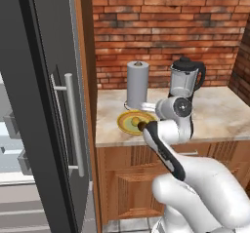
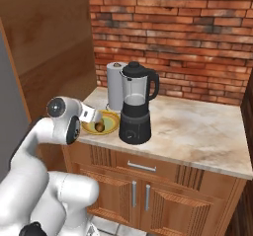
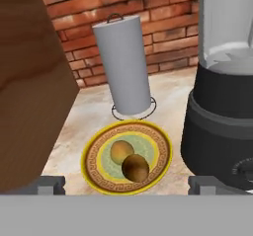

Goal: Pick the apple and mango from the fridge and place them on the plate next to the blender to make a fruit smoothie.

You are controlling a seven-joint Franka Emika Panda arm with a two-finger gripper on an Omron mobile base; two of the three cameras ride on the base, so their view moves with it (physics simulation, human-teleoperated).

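Already we see two fruits on the plate (image 3: 129, 157), which sits straight ahead of and below our pincer (image 3: 126, 184), on the stone counter (image 2: 197, 126). One fruit is paler and yellow-orange (image 3: 121, 151), the other darker and brownish (image 3: 135, 167); they touch one another near the middle of the plate. We cannot say for sure which is the apple and which the mango, since both render as small rounded lumps.

Our pincer hangs just short of the plate's near rim, its two grey tips set wide apart at either side of the plate, and nothing lies between them. So we judge it spread and empty.

To the right of the pincer stands the blender (image 2: 136, 101), close beside the plate. Beyond the plate, further ahead, rises a plain grey roll on a wire stand (image 3: 123, 64). To the left of the pincer is a wooden side panel (image 3: 29, 82), and past it, in the left base view, the fridge (image 1: 34, 105) with its dark door and silver bar handle (image 1: 74, 125).

As we read it, both fruits are delivered and the placing is done. What is left seems only to draw the arm back.
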